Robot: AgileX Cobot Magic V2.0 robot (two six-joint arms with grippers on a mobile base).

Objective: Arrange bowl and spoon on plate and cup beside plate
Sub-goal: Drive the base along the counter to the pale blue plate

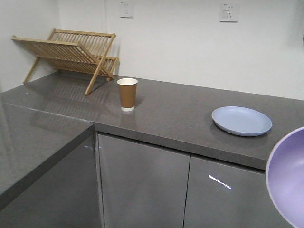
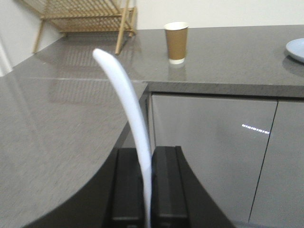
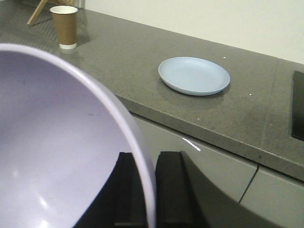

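Observation:
The light-blue plate (image 1: pixel 242 120) (image 3: pixel 194 75) lies flat on the grey counter at the right. The brown paper cup (image 1: pixel 127 94) (image 2: pixel 176 42) (image 3: pixel 64 26) stands upright on the counter, left of the plate and well apart from it. In the left wrist view my left gripper (image 2: pixel 147 156) is shut on the pale spoon (image 2: pixel 124 99), whose curved handle rises ahead of the jaws. In the right wrist view my right gripper (image 3: pixel 146 159) is shut on the rim of the lavender bowl (image 3: pixel 57 142) (image 1: pixel 289 175), held in front of the cabinets above counter height.
A wooden folding dish rack (image 1: pixel 71 52) stands at the back left of the counter (image 1: pixel 180 114) by the wall. The counter turns an L-shaped corner at the left. Grey cabinet doors (image 1: pixel 142 180) run below it. A dark cooktop edge (image 3: pixel 298 104) sits right of the plate.

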